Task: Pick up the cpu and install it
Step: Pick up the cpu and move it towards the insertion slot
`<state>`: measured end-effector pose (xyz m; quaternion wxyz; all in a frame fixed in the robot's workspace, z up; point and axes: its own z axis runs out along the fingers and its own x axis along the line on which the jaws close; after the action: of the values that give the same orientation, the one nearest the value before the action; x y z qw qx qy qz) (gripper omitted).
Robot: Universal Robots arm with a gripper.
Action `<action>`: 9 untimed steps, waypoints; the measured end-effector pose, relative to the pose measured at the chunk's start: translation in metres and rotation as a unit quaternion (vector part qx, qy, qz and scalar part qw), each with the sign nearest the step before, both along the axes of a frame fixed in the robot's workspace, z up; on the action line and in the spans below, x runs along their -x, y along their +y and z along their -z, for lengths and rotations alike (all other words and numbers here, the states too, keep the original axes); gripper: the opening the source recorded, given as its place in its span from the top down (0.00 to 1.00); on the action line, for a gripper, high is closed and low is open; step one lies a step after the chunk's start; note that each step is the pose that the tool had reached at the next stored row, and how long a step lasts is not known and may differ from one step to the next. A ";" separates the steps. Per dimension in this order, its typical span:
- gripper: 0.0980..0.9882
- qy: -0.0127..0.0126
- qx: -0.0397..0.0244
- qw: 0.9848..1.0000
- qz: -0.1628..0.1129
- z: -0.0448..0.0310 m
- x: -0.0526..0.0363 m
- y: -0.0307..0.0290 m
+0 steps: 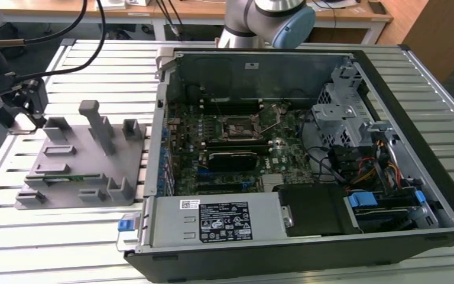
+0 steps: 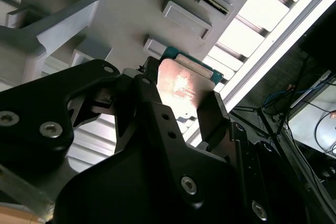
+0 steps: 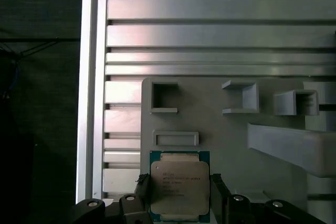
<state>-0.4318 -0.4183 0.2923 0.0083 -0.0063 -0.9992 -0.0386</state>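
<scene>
cpu [image 3: 179, 184]: prob. light, stiff, thin; slick metal top, likely fragile underside. Hold by edges only; jaws closed snug on 2 opp. edges.

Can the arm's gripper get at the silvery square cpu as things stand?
Likely yes. The black gripper sits astride the silvery square cpu at the edge of the grey plastic fixture block, and in both wrist views nothing lies between them.
</scene>
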 end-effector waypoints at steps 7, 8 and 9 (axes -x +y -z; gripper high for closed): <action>0.50 0.000 0.000 1.000 0.000 -0.0038 0.0000 0.0000; 0.50 0.000 0.000 1.000 0.000 -0.0043 0.0000 0.0000; 0.50 0.000 0.000 1.000 0.000 -0.0048 0.0000 0.0000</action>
<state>-0.4318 -0.4183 0.2971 0.0083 -0.0063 -0.9992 -0.0387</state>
